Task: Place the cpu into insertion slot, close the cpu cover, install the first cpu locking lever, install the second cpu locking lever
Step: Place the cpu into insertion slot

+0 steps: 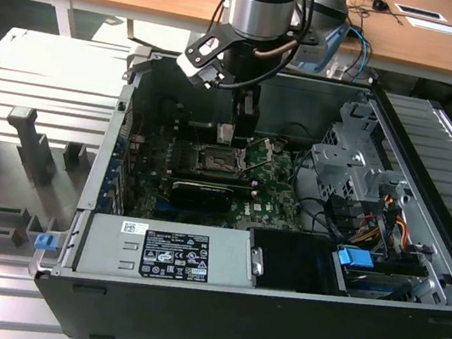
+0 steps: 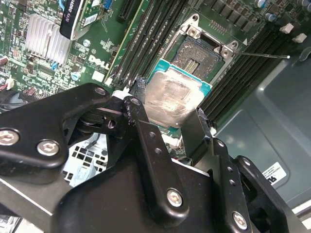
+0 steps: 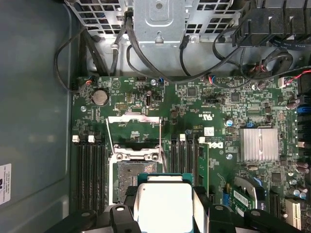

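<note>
One arm (image 1: 257,2): exterior view, comes down into open computer case (image 1: 415,277); case sits on ribbed metal counter (image 1: 42,80).
End effector (image 1: 241,131): low inside case, just above green circuit board (image 1: 269,198), toward case's far wall.
Insertion slot (image 1: 215,161): on the board, just beside end effector tips, dark centre showing.
Grey labelled box (image 1: 163,252): along case's near wall, well apart from end effector.

Second wrist view, cpu (image 2: 167,99): silvery face toward camera, teal rim, pinched between black fingers (image 2: 141,121) on two opposite edges.
End effector state: clamped on the cpu, one finger per side.
Cpu position: held off the board, not seated, just beside the insertion slot (image 2: 200,54).
Slot state: uncovered, dark centre bare, metal ring with screws around it.
Thin wire lever (image 2: 265,55): unlatched, sticks out sideways from slot's corner.
Long black memory slots (image 2: 146,43): run along both sides of slot.
Finned heatsink (image 2: 46,36): on the board, well apart from cpu.

First wrist view, cpu (image 3: 163,208): pale square between the two fingers, overlapping one edge of the insertion slot (image 3: 130,177).
Cpu cover (image 3: 134,130): swung open, silvery frame standing on the slot's side away from cpu.
Coin battery (image 3: 99,97): on the board, beyond the cover.
</note>
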### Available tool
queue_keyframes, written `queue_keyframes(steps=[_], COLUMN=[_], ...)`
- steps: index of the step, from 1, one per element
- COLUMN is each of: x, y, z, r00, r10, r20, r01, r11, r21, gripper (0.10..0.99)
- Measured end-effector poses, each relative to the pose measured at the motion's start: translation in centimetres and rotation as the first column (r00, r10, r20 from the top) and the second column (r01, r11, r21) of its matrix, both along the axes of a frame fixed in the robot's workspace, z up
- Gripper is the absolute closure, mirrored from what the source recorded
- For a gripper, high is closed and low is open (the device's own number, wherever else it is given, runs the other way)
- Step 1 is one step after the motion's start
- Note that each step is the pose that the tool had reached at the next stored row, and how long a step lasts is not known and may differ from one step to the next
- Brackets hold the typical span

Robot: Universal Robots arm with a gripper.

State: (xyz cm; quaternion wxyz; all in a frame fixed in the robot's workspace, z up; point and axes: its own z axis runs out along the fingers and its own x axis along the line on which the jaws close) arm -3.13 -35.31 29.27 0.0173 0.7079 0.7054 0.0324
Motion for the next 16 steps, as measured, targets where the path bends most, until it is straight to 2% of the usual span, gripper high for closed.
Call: queue_keyframes(steps=[16], x=[0.0], y=[0.0], z=[-0.48], r00=[1.0], r10=[0.0], r20=[-0.0003], r01=[0.0], r11=[1.0], r21=[0.0], gripper=[0.553])
